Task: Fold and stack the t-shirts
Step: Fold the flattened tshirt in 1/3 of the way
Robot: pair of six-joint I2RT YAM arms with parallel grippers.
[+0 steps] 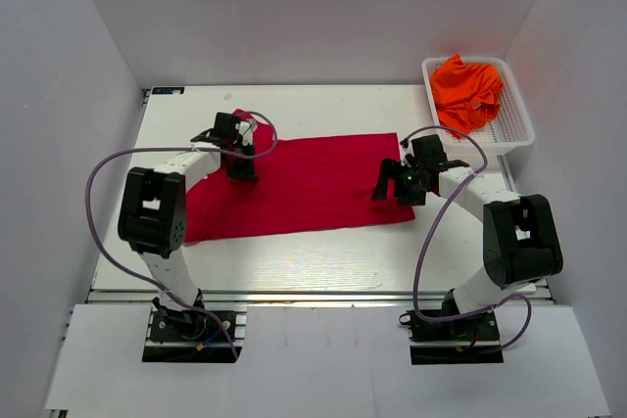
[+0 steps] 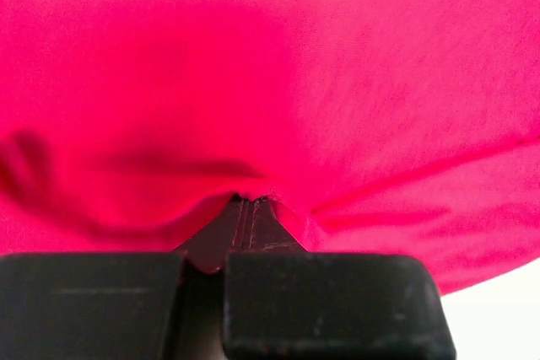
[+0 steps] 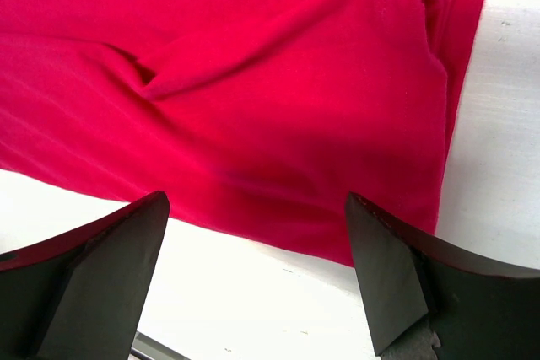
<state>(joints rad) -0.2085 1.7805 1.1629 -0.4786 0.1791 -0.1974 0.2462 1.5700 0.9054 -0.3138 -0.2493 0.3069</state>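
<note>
1. The left arm (image 1: 181,165) reached over the left part of the red t-shirt (image 1: 313,183). Its jaws were shut on a small pinch of the cloth. In the wrist view the fabric puckered into the closed tips, with creases fanning out to either side of them.
2. The red t-shirt lay spread flat on the table (image 1: 323,256), running from under the left jaws across to the right jaws. More cloth extended left of the left jaws, partly hidden by the arm.
3. The step in hand looked like taking hold of both ends for a fold. The left hold seemed shallow, so a slow lift would be wise. The pictures could not settle how many layers the pinch had caught.
4. The right arm (image 1: 468,191) hung over the shirt's right end with its jaws wide open and holding nothing. The shirt's near edge crossed the gap between them. Red cloth lay beneath the tips, and a soft ridge of cloth sat farther ahead.
5. To do this well, the right jaws probably needed to go down with that edge still between them. They should close on the hem near the corner rather than on the ridge. A height matched to the left would let both arms carry the cloth evenly, without skew.
6. Far to the right of the right jaws and beyond them, the orange t-shirts (image 1: 468,90) sat bunched in the white basket (image 1: 514,115), well apart from both pairs of jaws.
</note>
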